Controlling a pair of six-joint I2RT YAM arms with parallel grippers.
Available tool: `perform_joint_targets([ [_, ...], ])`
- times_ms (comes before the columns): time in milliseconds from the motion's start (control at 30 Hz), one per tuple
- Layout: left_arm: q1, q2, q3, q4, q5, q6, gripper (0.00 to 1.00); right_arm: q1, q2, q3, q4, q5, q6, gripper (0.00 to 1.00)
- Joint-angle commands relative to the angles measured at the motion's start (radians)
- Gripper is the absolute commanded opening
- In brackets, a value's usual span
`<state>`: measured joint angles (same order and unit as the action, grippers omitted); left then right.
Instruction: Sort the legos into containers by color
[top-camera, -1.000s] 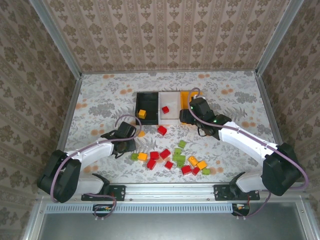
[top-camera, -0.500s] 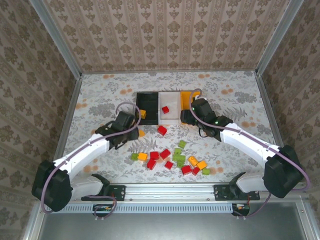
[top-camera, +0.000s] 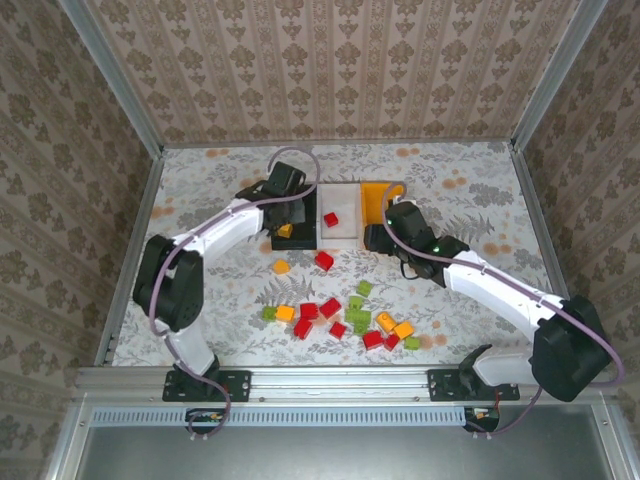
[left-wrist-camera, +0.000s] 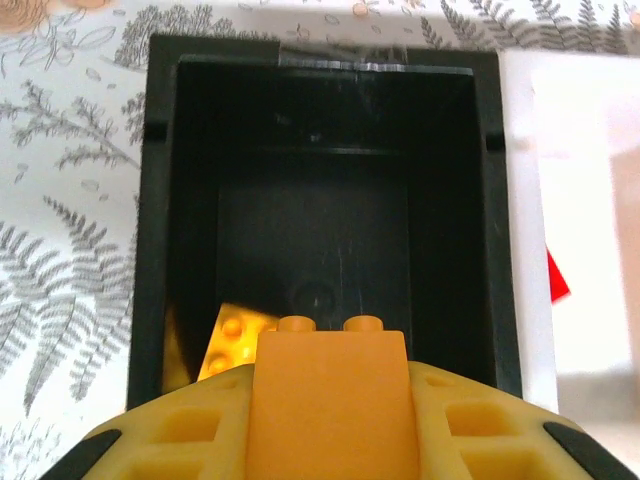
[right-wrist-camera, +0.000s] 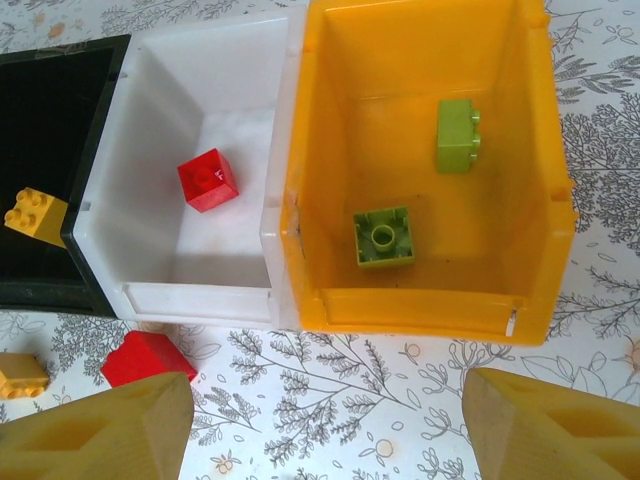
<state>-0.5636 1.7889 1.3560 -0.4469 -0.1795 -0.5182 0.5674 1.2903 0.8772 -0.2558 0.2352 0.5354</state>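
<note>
My left gripper (top-camera: 285, 186) hovers over the black bin (top-camera: 296, 245) and is shut on an orange-yellow brick (left-wrist-camera: 330, 390), studs pointing forward. One more orange-yellow brick (left-wrist-camera: 235, 335) lies on that bin's floor. The white bin (right-wrist-camera: 200, 300) holds one red brick (right-wrist-camera: 208, 180). Two lime green bricks (right-wrist-camera: 384, 236) lie in the orange-yellow bin (right-wrist-camera: 420, 300). My right gripper (right-wrist-camera: 325, 440) is open and empty over bare table, just in front of the orange-yellow bin. Several loose legos (top-camera: 340, 315) lie scattered near the front.
A red brick (top-camera: 324, 260) and an orange brick (top-camera: 282, 267) lie apart just in front of the bins. The three bins stand side by side, touching. Patterned walls (top-camera: 330, 70) enclose the table on three sides.
My left arm has swung from the table near the loose bricks up and back to over the black bin. The right gripper has barely moved.
</note>
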Motion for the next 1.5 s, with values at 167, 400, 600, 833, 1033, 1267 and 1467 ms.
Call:
perform_joint_targets([
  [167, 0.019, 0.098, 0.134, -0.046, -0.007, 0.029, 0.59, -0.004, -0.068, -0.052, -0.051, -0.048, 0.023, 0.74],
  [400, -0.028, -0.045, 0.074, 0.003, 0.054, 0.021, 0.84, 0.052, -0.008, -0.089, -0.068, -0.116, 0.01, 0.74],
  [600, -0.125, -0.274, -0.122, 0.075, 0.069, 0.008, 1.0, 0.162, 0.082, -0.111, -0.047, -0.141, 0.011, 0.74],
  [833, -0.2, -0.481, -0.4, 0.116, 0.049, -0.077, 1.0, 0.224, 0.168, -0.109, -0.029, -0.114, 0.032, 0.74],
  [1033, -0.209, -0.618, -0.556, 0.112, 0.039, -0.13, 1.0, 0.237, 0.17, -0.136, -0.01, -0.024, 0.13, 0.74],
  [1267, -0.208, -0.716, -0.645, 0.112, 0.002, -0.164, 1.0, 0.238, 0.248, -0.062, -0.012, 0.058, 0.29, 0.74],
  [1467, -0.201, -0.752, -0.67, 0.097, -0.005, -0.168, 1.0, 0.242, 0.339, -0.014, -0.074, 0.052, 0.38, 0.71],
])
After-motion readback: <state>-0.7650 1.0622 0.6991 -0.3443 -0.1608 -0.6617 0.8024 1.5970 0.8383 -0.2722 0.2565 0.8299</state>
